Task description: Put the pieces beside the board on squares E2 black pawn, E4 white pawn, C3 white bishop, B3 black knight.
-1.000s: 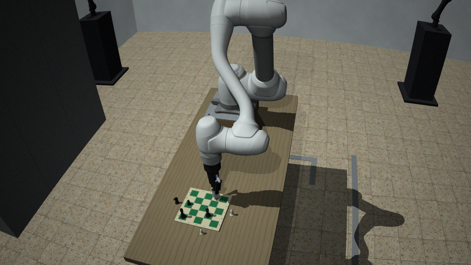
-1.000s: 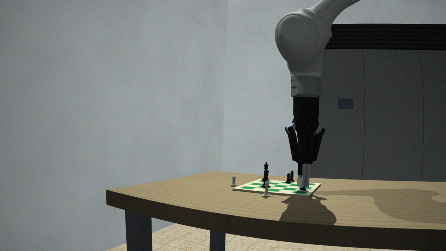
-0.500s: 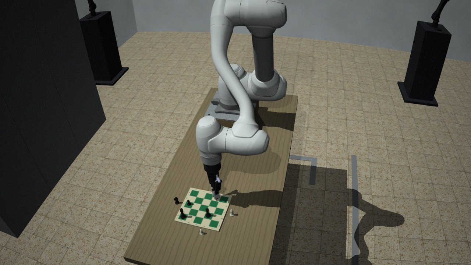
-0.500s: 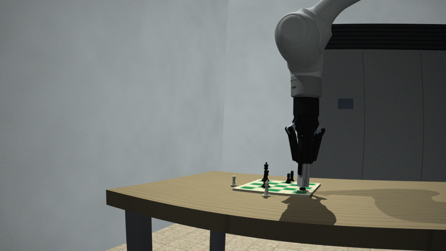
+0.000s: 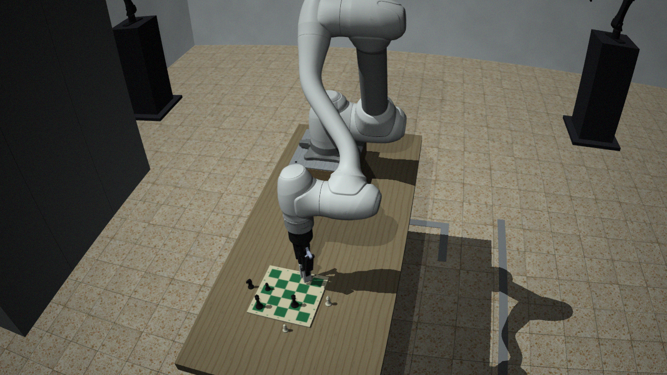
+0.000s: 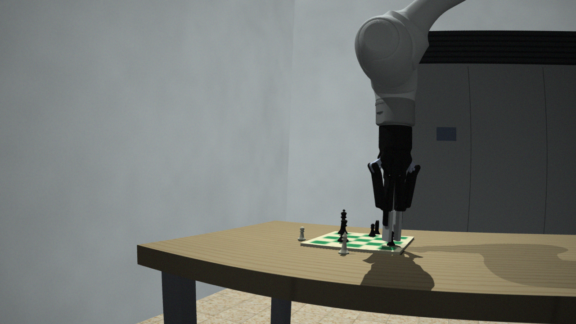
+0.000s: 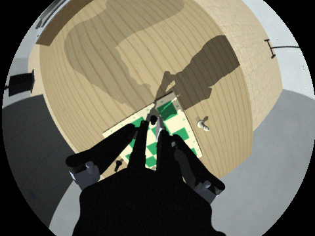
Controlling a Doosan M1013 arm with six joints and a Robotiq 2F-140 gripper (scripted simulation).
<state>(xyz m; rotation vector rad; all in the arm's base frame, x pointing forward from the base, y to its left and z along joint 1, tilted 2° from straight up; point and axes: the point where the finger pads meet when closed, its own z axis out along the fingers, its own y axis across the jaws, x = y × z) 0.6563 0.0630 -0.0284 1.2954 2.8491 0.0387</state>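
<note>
You have a long wooden counter (image 5: pixel 223 342) (image 6: pixel 241 254) (image 7: pixel 147 56) with straight grain and squared corners, standing on speckled beige tiles (image 5: pixel 223 139) (image 6: pixel 225 308) (image 7: pixel 262 78). Mottled gray walls (image 5: pixel 443 27) (image 6: pixel 161 120) surround it, with a dark panelled cabinet (image 5: pixel 60 163) (image 6: pixel 503 153) to one side. In the top view, the smooth white arm (image 5: pixel 326 93) (image 6: pixel 386 56) is mounted near the counter's far short edge, and the thin green-and-cream board (image 5: pixel 280 319) (image 6: pixel 322 246) (image 7: pixel 125 122) lies toward the near one. Your gripper (image 5: pixel 306 278) (image 6: pixel 391 233) (image 7: pixel 153 120) is low at the board's far side, its pale, flat fingers slightly parted and released around the black pawn (image 6: pixel 390 243) (image 7: pixel 153 120), which stands on the board, apparently upright, though the fingers cover much of it. The turned white bishop (image 5: pixel 329 301) (image 6: pixel 343 244) (image 7: pixel 203 125) stands off the board toward the counter's right long edge, the round-headed white pawn (image 5: pixel 285 328) (image 6: pixel 301 233) toward its near short edge, and the black knight (image 5: pixel 250 284) (image 6: pixel 377 227) (image 7: pixel 117 165) toward its left long edge. A tall black king (image 5: pixel 258 303) (image 6: pixel 343 215) occupies the board's near-left corner.
</note>
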